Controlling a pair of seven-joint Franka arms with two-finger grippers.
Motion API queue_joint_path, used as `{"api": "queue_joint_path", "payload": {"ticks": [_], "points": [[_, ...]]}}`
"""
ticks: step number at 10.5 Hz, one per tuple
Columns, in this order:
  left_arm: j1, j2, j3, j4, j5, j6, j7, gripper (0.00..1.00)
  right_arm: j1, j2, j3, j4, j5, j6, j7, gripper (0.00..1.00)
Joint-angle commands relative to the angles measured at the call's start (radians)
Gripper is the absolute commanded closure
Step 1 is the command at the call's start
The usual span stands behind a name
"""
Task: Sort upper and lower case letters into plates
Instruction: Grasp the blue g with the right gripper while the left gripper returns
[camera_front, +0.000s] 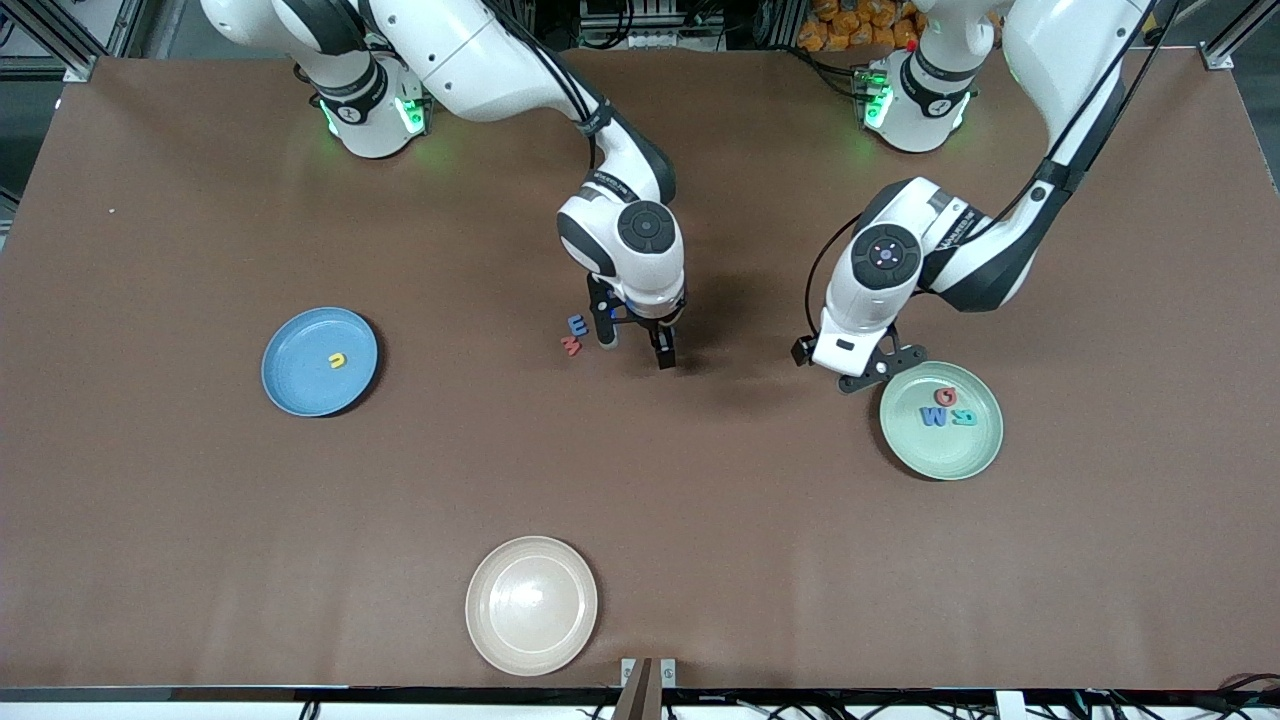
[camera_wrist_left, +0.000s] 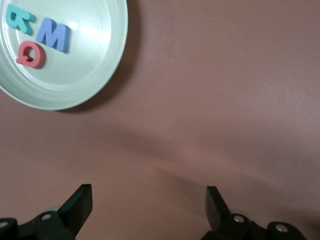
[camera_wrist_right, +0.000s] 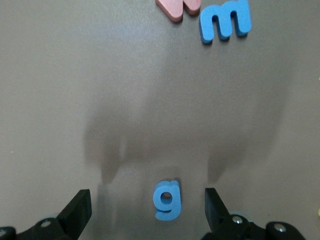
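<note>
In the front view the right gripper (camera_front: 637, 345) hides the blue letter g (camera_wrist_right: 166, 200). The pink letter (camera_wrist_right: 178, 7) is cut off in the right wrist view. We see the mint green plate (camera_wrist_left: 95, 75) only partly in the left wrist view, its teal letter (camera_wrist_left: 19, 19) whole.

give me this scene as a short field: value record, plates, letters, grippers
blue plate: one yellow letter
green plate: red Q, blue M, teal R
beige plate: no letters
loose on table: blue g, blue m, red letter
right gripper: open, fingers either side of the g
left gripper: open, beside the green plate
</note>
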Motion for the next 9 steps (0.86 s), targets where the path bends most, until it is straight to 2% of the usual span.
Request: {"api": "queue_joint_path", "payload": {"ticks": [1, 6, 9], "points": [[-0.008, -0.01, -0.012, -0.014, -0.017, -0.006, -0.033, 0.0, 0.019, 0.008, -0.003, -0.002, -0.035, 0.022, 0.02, 0.0], [-0.028, 0.006, -0.044, -0.013, -0.017, -0.006, -0.062, 0.0, 0.014, 0.015, -0.003, -0.028, -0.034, 0.079, 0.02, 0.02], [-0.037, 0.007, -0.047, -0.011, -0.019, -0.006, -0.065, 0.0, 0.01, 0.015, -0.002, -0.036, -0.032, 0.083, 0.01, 0.15]]}}
